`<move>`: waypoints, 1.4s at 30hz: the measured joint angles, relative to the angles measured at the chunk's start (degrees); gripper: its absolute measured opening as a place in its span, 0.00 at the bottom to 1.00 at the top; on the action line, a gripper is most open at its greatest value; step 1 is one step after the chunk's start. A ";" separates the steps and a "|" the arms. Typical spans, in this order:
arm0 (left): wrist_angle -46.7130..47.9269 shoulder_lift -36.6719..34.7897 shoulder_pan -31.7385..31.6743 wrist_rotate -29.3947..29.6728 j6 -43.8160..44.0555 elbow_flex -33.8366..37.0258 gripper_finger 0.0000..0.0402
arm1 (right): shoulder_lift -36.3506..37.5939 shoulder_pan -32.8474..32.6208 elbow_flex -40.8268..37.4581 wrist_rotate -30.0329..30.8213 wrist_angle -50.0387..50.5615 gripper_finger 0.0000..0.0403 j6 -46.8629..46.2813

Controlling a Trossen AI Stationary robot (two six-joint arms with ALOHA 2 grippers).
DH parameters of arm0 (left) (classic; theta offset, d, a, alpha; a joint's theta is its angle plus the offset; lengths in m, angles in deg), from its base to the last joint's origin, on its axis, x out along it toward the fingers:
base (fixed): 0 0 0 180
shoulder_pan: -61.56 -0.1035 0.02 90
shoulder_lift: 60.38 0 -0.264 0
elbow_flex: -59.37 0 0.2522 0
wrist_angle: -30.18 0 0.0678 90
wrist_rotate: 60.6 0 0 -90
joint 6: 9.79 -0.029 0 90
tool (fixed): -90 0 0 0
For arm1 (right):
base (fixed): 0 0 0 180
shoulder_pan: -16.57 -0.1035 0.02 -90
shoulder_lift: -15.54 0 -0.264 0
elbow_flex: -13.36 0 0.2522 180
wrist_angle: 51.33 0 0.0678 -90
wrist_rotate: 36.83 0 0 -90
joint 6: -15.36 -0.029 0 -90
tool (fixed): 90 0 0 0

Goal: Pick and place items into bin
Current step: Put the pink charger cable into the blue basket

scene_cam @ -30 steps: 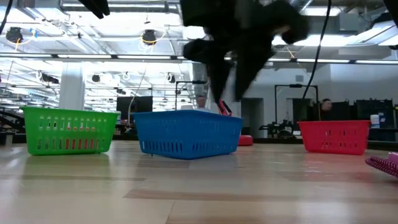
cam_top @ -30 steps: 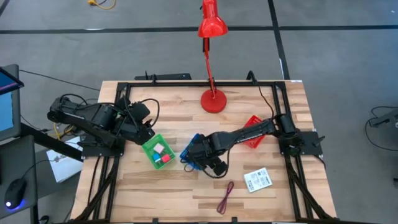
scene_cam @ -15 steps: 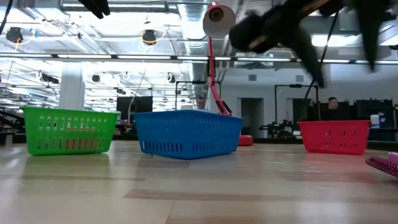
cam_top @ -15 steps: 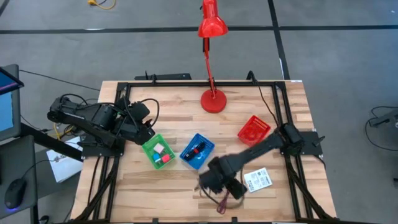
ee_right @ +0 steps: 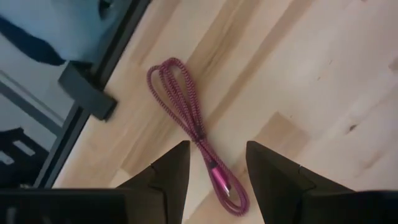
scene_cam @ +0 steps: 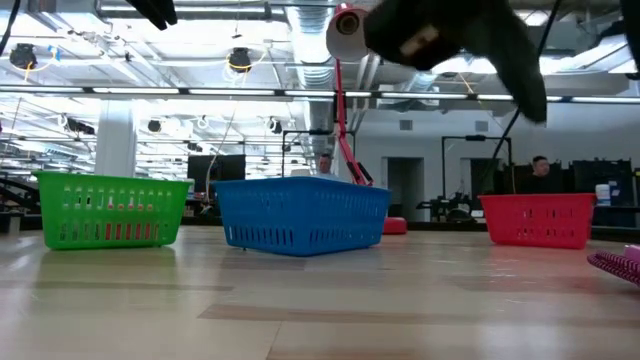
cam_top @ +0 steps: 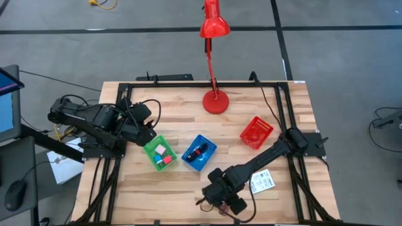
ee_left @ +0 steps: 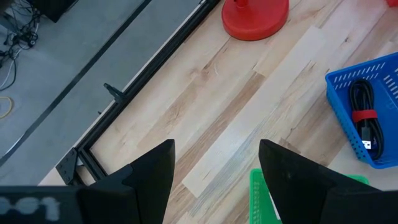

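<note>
A dark red looped cord (ee_right: 186, 118) lies flat on the table by its near edge, and its end shows at the right edge of the low view (scene_cam: 615, 265). My right gripper (ee_right: 217, 180) hangs open above it, one finger on each side of the cord's plug end, and hides the cord in the high view (cam_top: 220, 199). The white printed packet (cam_top: 262, 182) lies flat just right of that arm. The green bin (cam_top: 160, 152) holds a pale cube and a red cube. The blue bin (cam_top: 200, 152) holds a black item with a red band (ee_left: 364, 118). My left gripper (ee_left: 214, 180) waits open at the table's left, beside the green bin.
A red bin (cam_top: 256, 132) stands to the right of the blue one. The tall red desk lamp has its base (cam_top: 215, 100) near the far edge. A black frame (ee_right: 87, 93) runs along the near edge, close to the cord. Bare wood lies in the near left part.
My right arm has swung from above the blue bin toward the table's near edge and now stands over the looped cord. The black item with the red band, covered by the gripper a second ago, lies in the blue bin.
</note>
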 joint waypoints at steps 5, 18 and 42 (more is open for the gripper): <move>0.00 0.00 0.00 -0.01 -0.02 0.00 0.56 | -0.01 -0.66 -3.91 -0.24 -3.40 0.38 -1.58; 0.02 0.00 0.02 0.01 -0.04 0.00 0.56 | -0.06 -4.92 -5.93 2.72 -8.83 0.32 2.49; -0.04 0.00 0.01 -0.05 0.96 -0.02 0.56 | -0.08 -5.51 -10.71 1.28 -13.93 0.31 -0.82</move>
